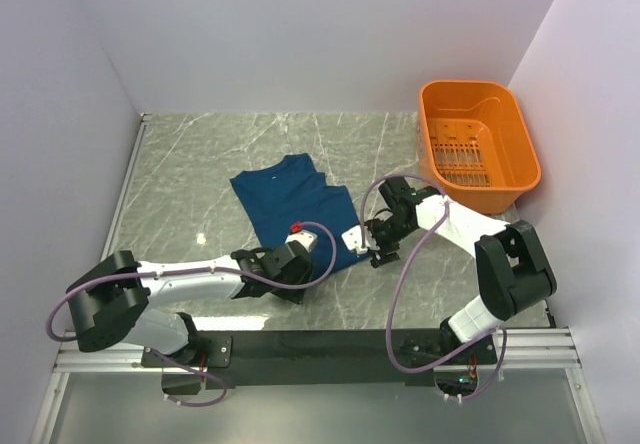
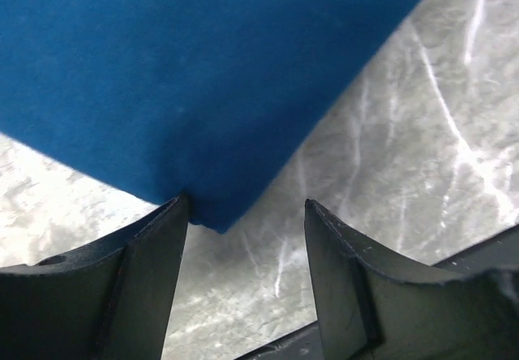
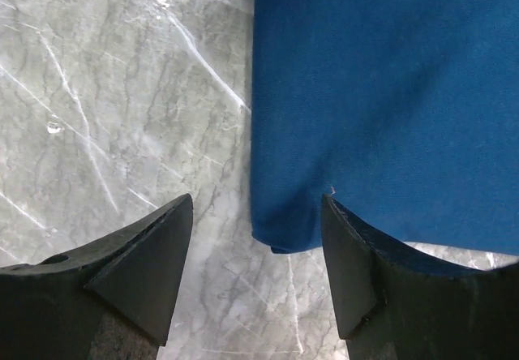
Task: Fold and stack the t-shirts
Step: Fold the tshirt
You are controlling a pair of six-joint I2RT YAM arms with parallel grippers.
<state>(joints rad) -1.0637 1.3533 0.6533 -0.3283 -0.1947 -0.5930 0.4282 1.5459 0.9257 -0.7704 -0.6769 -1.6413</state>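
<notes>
Top view: 2 arms stretched low. The left tool (image 1: 290, 264) and right tool (image 1: 377, 240) sit at the near edge of 1 navy t-shirt (image 1: 290, 196), mid-counter (image 1: 190, 164). Collar far, hem near, long axis slanting near-right. 1 orange basket (image 1: 480, 144) far right.
Left wrist: jaws apart, nothing gripped, shirt corner betw. the tips.
Right wrist: same, jaws apart, cloth corner betw. tips, unheld.

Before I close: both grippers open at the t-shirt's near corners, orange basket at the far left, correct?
No. The top external view shows the orange basket at the far right. The left gripper and right gripper are indeed open at the near corners of the t-shirt.
</notes>
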